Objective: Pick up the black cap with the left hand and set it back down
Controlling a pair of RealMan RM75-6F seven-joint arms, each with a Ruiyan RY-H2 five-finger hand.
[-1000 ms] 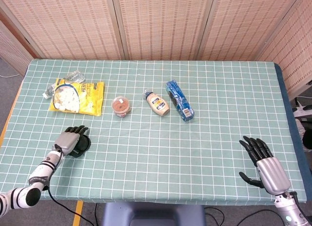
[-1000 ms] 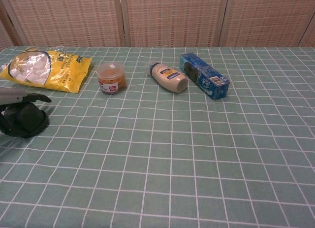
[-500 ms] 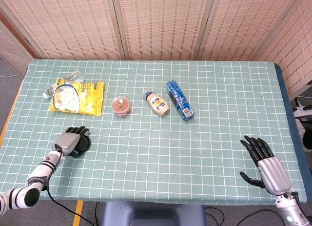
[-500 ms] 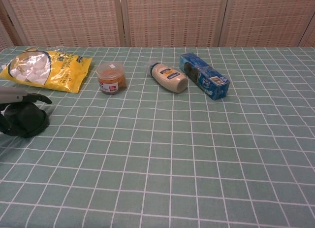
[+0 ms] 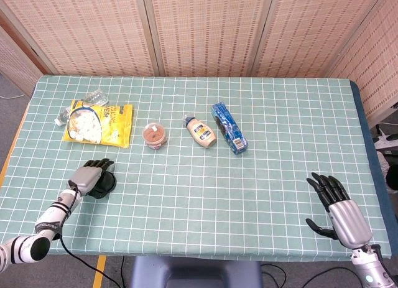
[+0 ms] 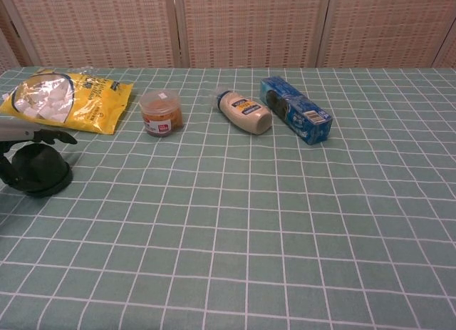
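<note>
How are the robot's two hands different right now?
The left hand is over the black cap with its fingers held out open; the right hand touches nothing. The left hand's fingers reach out over the cap, while the right hand's are spread apart. Both have silver backs and dark fingers.

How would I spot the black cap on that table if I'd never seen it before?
Start at the green checked tablecloth and find the yellow snack bag near its far left end. Come toward the near edge from it: the black cap sits under the robot's left hand. It is the only dark, low, rounded thing there, apart from the colourful row of packages.
</note>
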